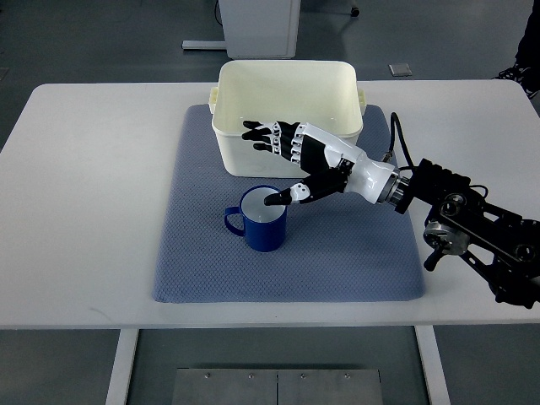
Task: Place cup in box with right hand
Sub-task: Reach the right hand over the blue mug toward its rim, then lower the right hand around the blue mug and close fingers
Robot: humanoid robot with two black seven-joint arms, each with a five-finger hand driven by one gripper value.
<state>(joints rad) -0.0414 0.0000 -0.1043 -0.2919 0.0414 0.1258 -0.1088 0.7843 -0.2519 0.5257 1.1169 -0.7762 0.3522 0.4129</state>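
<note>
A blue cup (265, 221) with a pale inside stands upright on the blue-grey mat (202, 253), its handle pointing left. A cream box (288, 114) stands open-topped at the mat's far edge, just behind the cup. My right hand (283, 164) reaches in from the right, above and just right of the cup. Its fingers (268, 135) are spread over the box's front wall. Its thumb (285, 197) dips over the cup's right rim. The hand holds nothing. The left arm does not show.
The mat lies on a white table (84, 211). The right forearm and its black joint (464, 224) lie over the mat's right edge. A white cabinet base (257, 25) stands on the floor behind the table.
</note>
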